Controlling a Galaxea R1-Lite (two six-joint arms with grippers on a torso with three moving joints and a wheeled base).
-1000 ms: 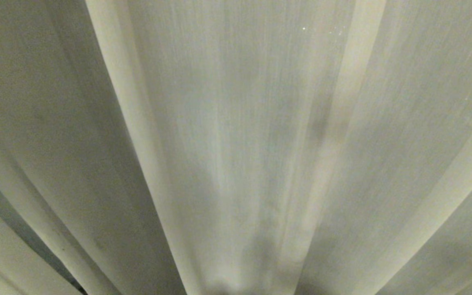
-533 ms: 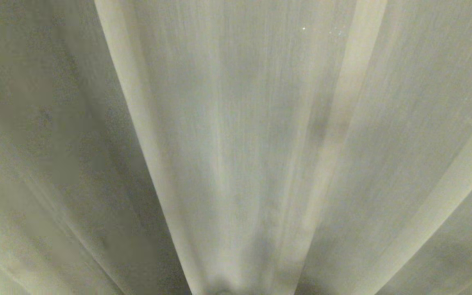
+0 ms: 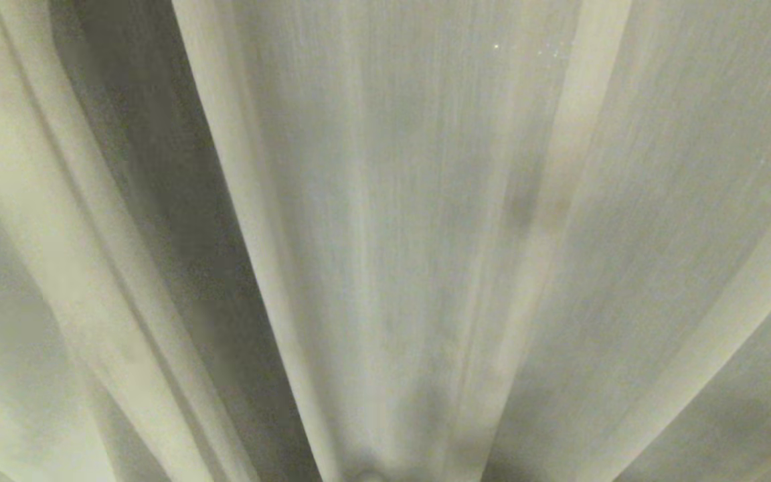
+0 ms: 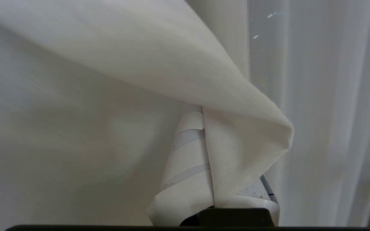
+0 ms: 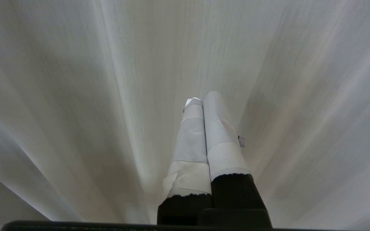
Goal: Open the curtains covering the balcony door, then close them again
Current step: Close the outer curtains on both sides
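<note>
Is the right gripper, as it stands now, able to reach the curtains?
Probably yes: the right gripper, shut and empty, points straight at the curtains, nothing between them. Whether it touches them, I cannot tell.

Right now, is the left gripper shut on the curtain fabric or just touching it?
Shut on it. In the left wrist view, the left gripper pinches a fold of the curtains between its closed fingers.

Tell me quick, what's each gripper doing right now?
Left gripper: shut on a fold of the curtains.
Right gripper: shut, holding nothing, pointed at the curtains.
</note>
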